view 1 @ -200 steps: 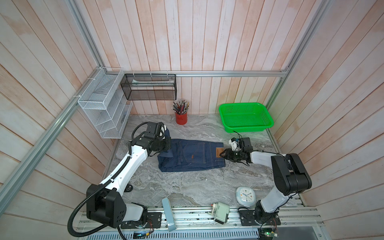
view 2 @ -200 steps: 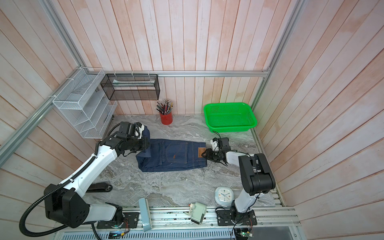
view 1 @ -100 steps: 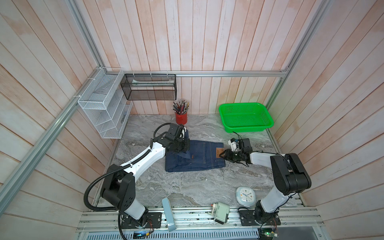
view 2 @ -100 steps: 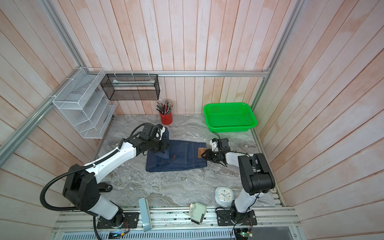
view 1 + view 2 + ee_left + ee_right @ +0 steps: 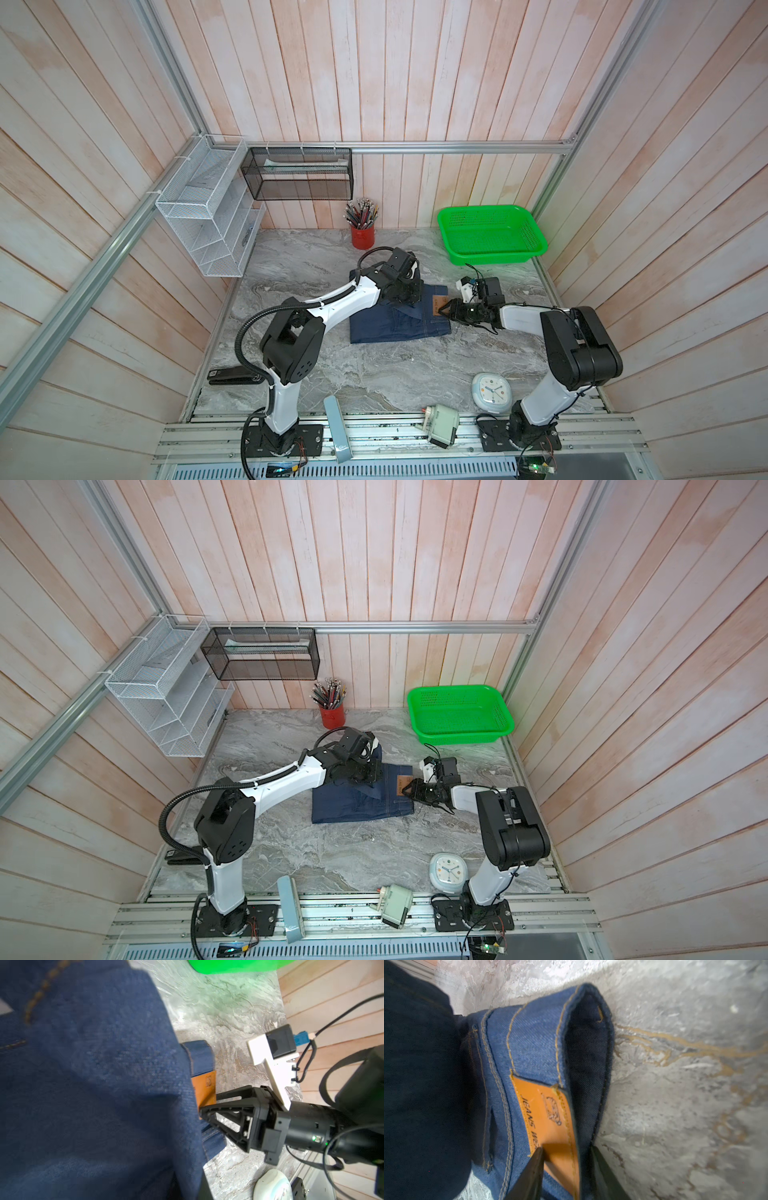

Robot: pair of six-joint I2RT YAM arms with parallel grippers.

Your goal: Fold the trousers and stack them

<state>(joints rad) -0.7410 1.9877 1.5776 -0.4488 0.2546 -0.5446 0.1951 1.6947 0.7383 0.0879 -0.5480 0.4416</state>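
The trousers [image 5: 399,328] [image 5: 361,808] lay folded in the middle of the tabletop [image 5: 374,374], a dark blue denim block with its waistband [image 5: 533,1043] turned toward the right edge. A tan leather patch [image 5: 437,304] [image 5: 546,1118] sat on that waistband, facing up.

The right gripper [image 5: 444,309] [image 5: 405,791] reached in low from the right edge and pinched the waistband at the patch. In the right wrist view one of its fingers [image 5: 529,1178] pressed on the patch while the other lay on the opposite side of the band, next to the marble. Its jaws stood narrow with the denim band between them. The left wrist view showed the same grip from the side, the two black fingers straddling the band's edge.

The left gripper [image 5: 411,299] [image 5: 370,777] hung over the far half of the trousers, near the waistband end, closed tight on a fold of denim. In both top views a raised flap of cloth sloped down from it onto the layer below. In the left wrist view that cloth filled most of the frame, blurred, and hid the fingers themselves.

A green basket [image 5: 490,259] stood at the far right corner and a red cup [image 5: 362,237] of pencils at the far edge. A clock [image 5: 491,390] lay near the near right corner and a black stapler [image 5: 232,376] by the near left corner
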